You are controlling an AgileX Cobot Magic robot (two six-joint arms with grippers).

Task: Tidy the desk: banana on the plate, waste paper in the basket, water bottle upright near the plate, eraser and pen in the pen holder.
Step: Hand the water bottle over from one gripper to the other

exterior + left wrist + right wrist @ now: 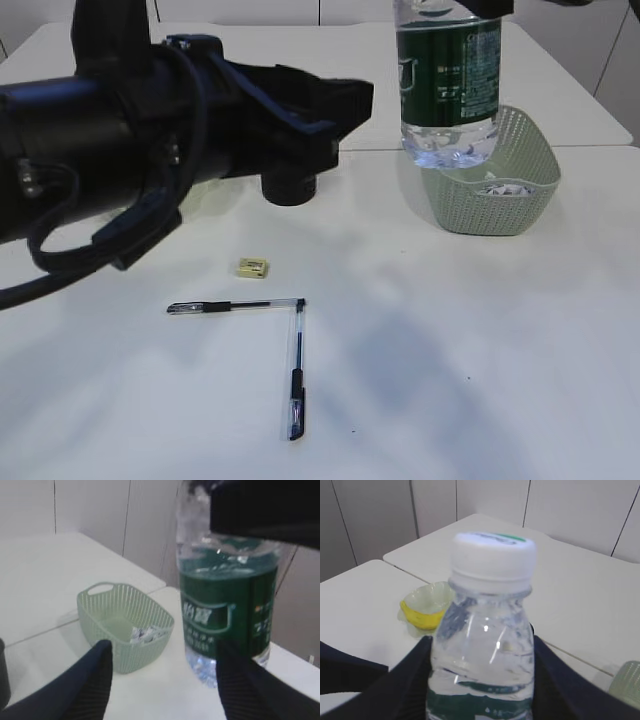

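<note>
- One water bottle [448,85], upright and lifted at the far right, clamped at its shoulders by the right end effector [482,680].
- Left end effector [162,680]: fingers spread, nothing between them.
- Two pens [236,306] [297,372], one eraser [253,266], one basket [497,185] holding paper [497,188].
- Only the right wrist view shows the banana [420,616] on its plate [432,597].
- White counter [450,350], pale panelled walls.

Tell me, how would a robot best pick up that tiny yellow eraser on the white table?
The small yellow eraser lies flat and low on the white table, so probably straight from above, fingers closing on its two longer side edges. Nothing touches it; the nearest clear pen lies apart.
</note>
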